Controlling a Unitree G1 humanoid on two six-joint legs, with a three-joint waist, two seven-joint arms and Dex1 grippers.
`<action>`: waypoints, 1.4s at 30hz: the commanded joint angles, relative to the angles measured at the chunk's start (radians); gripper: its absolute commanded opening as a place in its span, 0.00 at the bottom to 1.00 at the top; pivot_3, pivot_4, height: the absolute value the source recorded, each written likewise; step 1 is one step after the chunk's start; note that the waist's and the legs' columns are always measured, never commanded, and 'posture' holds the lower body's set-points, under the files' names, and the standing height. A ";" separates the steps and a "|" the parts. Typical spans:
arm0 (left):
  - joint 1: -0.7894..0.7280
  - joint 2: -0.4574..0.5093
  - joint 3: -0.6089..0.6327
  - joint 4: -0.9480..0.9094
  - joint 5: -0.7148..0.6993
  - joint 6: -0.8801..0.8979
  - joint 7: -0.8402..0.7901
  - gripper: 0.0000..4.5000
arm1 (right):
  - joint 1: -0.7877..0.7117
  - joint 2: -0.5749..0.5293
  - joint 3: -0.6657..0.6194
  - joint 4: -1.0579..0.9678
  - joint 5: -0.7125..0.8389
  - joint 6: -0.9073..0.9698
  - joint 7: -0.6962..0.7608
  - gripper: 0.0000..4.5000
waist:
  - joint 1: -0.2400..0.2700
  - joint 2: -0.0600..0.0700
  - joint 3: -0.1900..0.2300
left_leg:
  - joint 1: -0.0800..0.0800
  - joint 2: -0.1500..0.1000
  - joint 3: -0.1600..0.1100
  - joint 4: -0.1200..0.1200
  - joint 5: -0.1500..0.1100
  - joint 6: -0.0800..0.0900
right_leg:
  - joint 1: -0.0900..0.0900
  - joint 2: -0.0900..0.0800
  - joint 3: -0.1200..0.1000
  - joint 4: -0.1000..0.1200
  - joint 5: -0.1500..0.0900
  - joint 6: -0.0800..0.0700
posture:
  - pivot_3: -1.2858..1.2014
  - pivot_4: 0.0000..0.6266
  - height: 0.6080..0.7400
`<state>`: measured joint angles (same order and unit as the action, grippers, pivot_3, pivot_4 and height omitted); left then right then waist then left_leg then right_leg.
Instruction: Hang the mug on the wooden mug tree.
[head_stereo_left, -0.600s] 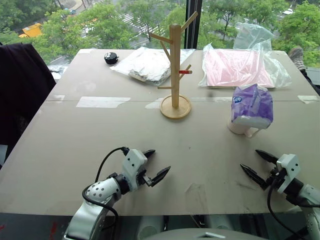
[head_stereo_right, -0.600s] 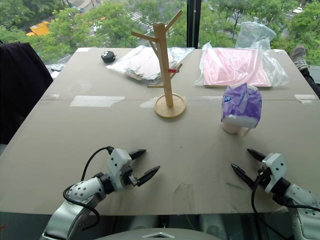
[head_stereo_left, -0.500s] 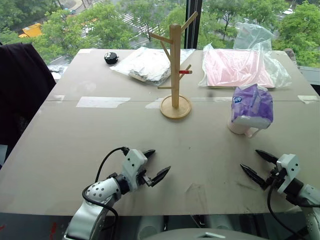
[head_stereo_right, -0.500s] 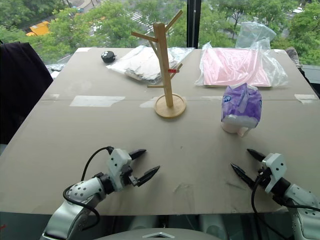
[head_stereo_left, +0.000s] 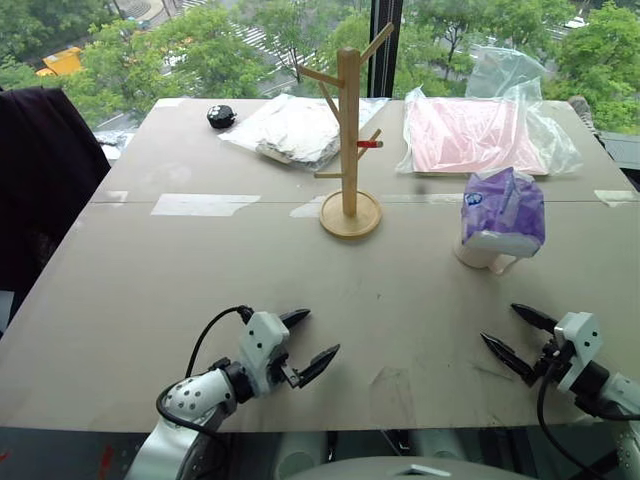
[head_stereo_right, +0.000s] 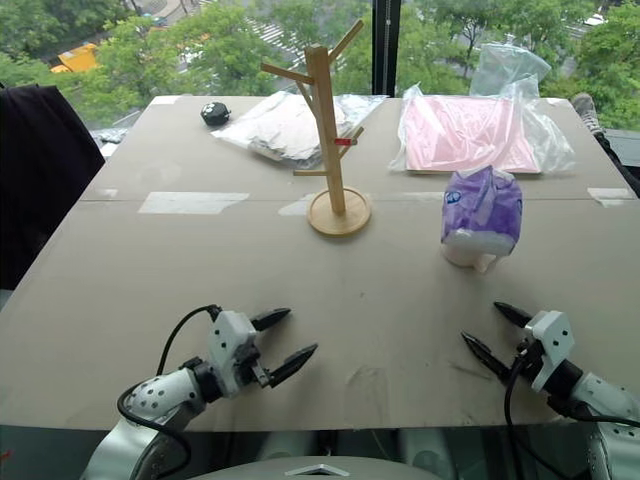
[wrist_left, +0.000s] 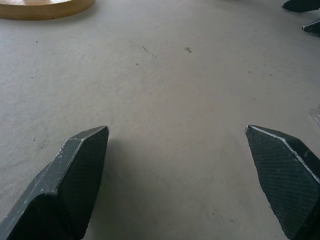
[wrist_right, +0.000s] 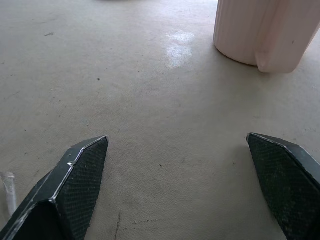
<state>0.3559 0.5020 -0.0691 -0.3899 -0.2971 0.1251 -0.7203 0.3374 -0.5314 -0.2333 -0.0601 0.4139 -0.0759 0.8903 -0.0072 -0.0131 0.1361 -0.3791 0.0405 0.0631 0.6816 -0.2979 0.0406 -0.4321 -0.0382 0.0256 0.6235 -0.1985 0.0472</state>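
Both pairs of jaws are held apart and nothing is gripped.

From the left eye, the left gripper (head_stereo_left: 302, 341) and right gripper (head_stereo_left: 512, 334) are seen low over the near edge of the table (head_stereo_left: 150, 290), well apart from everything. The mug (head_stereo_left: 487, 253) stands to the right with a purple-and-white plastic pack (head_stereo_left: 503, 209) set on top of it; the wooden mug tree (head_stereo_left: 350, 140) stands mid-table with all pegs bare. Nothing is judged done: uncovering, grasping and hanging all remain.

From the right eye, 2 plastic-bagged items (head_stereo_right: 461, 132) are seen at the far edge, with treetops through a window beyond.

In the left wrist view, the tree's disc base is glimpsed.

In the right wrist view, the mug's base and handle are seen ahead, untouched.
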 joint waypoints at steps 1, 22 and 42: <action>0.014 0.027 0.008 -0.001 -0.007 0.023 -0.021 1.00 | 0.007 0.006 -0.001 -0.027 0.008 0.007 -0.005 0.99 | -0.003 0.000 0.000 | 0.000 0.000 0.000 0.000 0.000 0.000 | 0.000 0.000 0.000 0.000 0.000 0.000 | 0.52 0.24 1.00; -0.493 0.152 0.061 -0.168 -0.386 0.337 -0.200 1.00 | -0.073 -0.353 -0.517 -0.353 0.542 0.600 -0.128 0.99 | 0.016 -0.005 0.013 | -0.002 -0.002 -0.001 0.001 0.000 0.000 | 0.000 0.004 0.000 0.001 0.000 -0.001 | 0.52 0.24 1.00; -0.775 0.060 0.017 -0.165 -0.424 0.434 -0.116 1.00 | -0.769 -0.306 -0.239 -0.025 0.746 1.310 -0.737 0.99 | 0.019 -0.010 0.016 | -0.009 -0.004 -0.001 0.002 0.000 0.000 | -0.002 0.005 0.000 -0.002 0.003 0.003 | 0.52 0.24 1.00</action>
<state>-0.4216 0.5609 -0.0512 -0.5190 -0.7198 0.5621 -0.8379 -0.4110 -0.8359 -0.4499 -0.0849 1.1427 1.2139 0.1602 0.0123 -0.0232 0.1519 -0.3880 0.0366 0.0621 0.6841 -0.2977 0.0409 -0.4344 -0.0335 0.0254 0.6218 -0.1952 0.0498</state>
